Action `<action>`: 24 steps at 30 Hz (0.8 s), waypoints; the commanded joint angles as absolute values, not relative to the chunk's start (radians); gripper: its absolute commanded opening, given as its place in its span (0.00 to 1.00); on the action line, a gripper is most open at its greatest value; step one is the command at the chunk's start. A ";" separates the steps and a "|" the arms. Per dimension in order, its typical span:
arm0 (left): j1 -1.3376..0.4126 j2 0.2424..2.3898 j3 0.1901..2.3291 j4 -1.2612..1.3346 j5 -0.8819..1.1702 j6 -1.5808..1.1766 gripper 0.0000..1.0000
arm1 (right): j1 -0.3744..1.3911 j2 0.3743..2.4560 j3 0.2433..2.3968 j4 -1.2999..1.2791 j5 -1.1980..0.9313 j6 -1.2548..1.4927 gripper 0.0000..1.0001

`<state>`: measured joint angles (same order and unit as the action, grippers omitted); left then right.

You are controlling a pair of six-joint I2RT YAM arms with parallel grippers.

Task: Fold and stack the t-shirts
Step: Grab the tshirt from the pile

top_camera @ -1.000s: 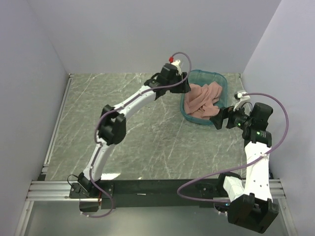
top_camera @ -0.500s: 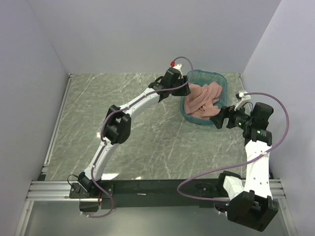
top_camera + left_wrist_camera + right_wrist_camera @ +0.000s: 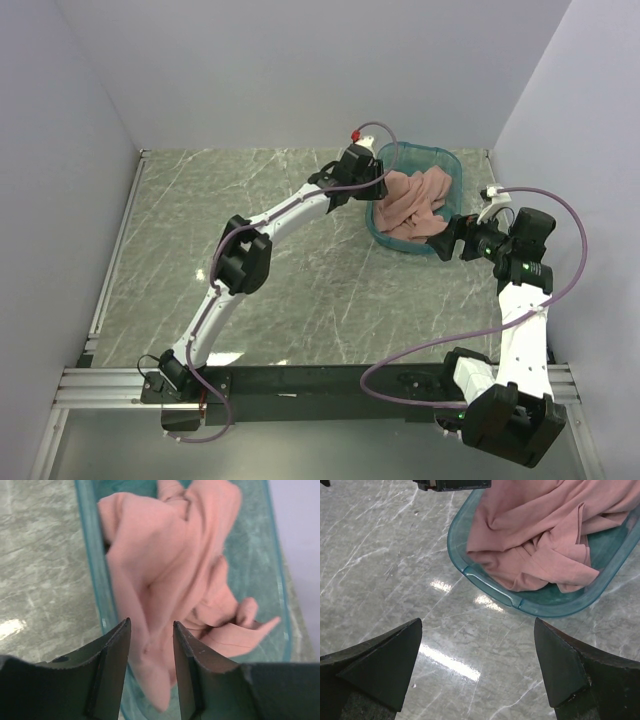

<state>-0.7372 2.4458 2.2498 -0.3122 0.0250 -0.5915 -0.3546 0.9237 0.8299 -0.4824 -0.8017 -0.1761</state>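
The salmon-pink t-shirts (image 3: 415, 203) lie crumpled in a heap inside a teal plastic tub (image 3: 445, 158) at the back right of the table. No chest print shows. My left gripper (image 3: 377, 186) hovers over the tub's left rim. In the left wrist view the heap (image 3: 170, 560) fills the tub (image 3: 96, 580), and the left gripper (image 3: 151, 624) is open with a narrow gap above a fold of pink cloth. My right gripper (image 3: 447, 240) is wide open and empty by the tub's near right corner. In the right wrist view it (image 3: 478, 622) hangs over bare table in front of the tub (image 3: 485, 582) and the shirts (image 3: 540, 535).
The grey-green marble table (image 3: 284, 264) stretches left and front of the tub. White walls close in at the back and both sides. A metal rail (image 3: 110, 260) runs along the left edge. The arm bases stand at the near edge.
My left gripper has moved down a little at the tub's left rim. The right arm has barely moved.
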 commanded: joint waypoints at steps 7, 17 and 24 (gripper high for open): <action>-0.744 2.496 2.301 -0.308 -0.014 -0.574 0.46 | -0.367 0.933 0.831 -0.443 -0.799 -0.164 0.98; -0.761 2.517 2.316 -0.354 -0.138 -0.540 0.42 | -0.370 0.937 0.833 -0.445 -0.799 -0.163 0.98; -0.784 2.537 2.333 -0.377 -0.239 -0.477 0.37 | -0.373 0.934 0.835 -0.445 -0.811 -0.161 0.98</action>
